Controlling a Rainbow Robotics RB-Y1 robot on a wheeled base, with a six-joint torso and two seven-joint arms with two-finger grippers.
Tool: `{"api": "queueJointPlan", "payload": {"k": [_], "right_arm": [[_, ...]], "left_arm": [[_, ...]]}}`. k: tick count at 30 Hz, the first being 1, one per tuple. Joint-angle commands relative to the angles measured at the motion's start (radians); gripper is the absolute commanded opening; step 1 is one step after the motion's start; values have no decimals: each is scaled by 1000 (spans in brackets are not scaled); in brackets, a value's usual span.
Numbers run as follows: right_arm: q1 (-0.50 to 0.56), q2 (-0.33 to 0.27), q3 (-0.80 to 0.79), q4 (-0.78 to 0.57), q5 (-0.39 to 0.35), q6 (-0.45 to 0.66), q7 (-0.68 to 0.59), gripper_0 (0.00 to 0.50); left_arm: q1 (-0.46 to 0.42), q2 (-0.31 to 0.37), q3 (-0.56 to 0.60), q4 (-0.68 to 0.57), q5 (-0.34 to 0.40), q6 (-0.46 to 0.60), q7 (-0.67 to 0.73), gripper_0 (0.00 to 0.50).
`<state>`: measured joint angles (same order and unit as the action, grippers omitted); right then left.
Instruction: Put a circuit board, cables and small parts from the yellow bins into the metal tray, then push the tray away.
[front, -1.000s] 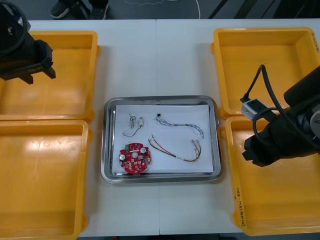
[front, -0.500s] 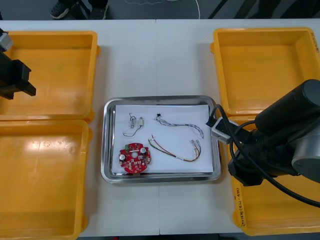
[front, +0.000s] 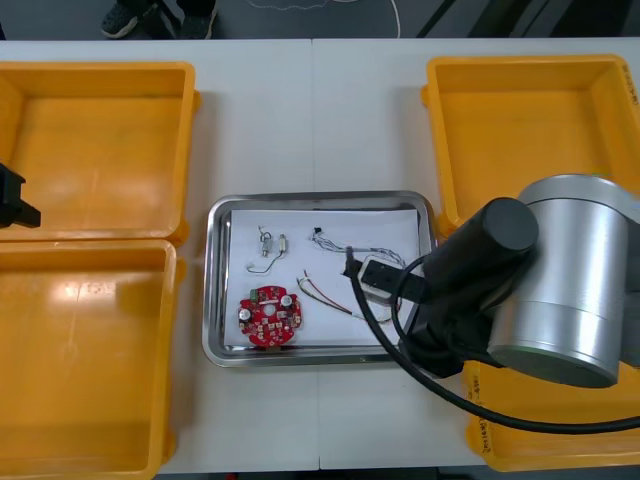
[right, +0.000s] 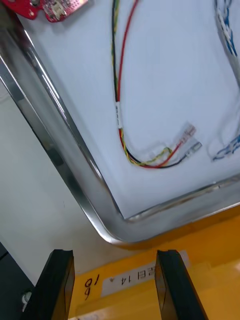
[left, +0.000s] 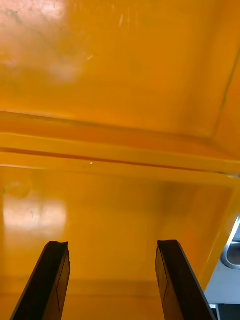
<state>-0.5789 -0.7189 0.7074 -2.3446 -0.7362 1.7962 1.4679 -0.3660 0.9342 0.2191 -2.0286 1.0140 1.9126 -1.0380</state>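
Observation:
The metal tray (front: 215, 300) lies between the yellow bins, lined white. In it lie a round red circuit board (front: 268, 316), small metal parts (front: 270, 243), a blue and white cable (front: 335, 245) and a red and yellow cable (front: 322, 293). My right arm (front: 520, 290) hangs over the tray's near right corner and hides it. In the right wrist view my right gripper (right: 116, 280) is open above the labelled bin rim (right: 150, 280), just outside the tray's corner (right: 75, 185), with the red and yellow cable (right: 122, 100) beyond. My left gripper (left: 112, 280) is open over the left bins.
Two yellow bins (front: 95, 150) stand at the left and two (front: 530, 120) at the right, all bare inside. My left arm (front: 12, 200) sits at the table's left edge. White table shows beyond the tray and in front of it.
My right arm has swung left from the near right bin to over the tray's near right corner. The left arm has drawn back toward the left edge.

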Motion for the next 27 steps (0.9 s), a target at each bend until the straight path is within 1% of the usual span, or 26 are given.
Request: {"api": "queueJointPlan", "payload": {"k": [1,5,10,14,18,24,27], "right_arm": [[-79,62,84,48,24,-32,46,468],[-111,98,135,103,47,-66,63,467],[-141,134,182,156,61,-92,86,469],[-170,165,218,186,70,-93,114,469],[-185,187,245,206,95,-100,181,468],[-194,220,259,263,90,-138,273,468],[-200,231,274,281,92,-156,285,467]], "left_arm": [[85,49,72,-78,11,7,-97,500],[128,49,102,-107,17,7,-111,500],[167,49,128,-114,31,7,-137,500],[206,49,155,-119,40,7,-200,500],[223,49,160,-121,47,7,-211,500],[240,49,160,-124,51,7,-225,500],[243,49,160,-124,51,7,-226,500]]}}
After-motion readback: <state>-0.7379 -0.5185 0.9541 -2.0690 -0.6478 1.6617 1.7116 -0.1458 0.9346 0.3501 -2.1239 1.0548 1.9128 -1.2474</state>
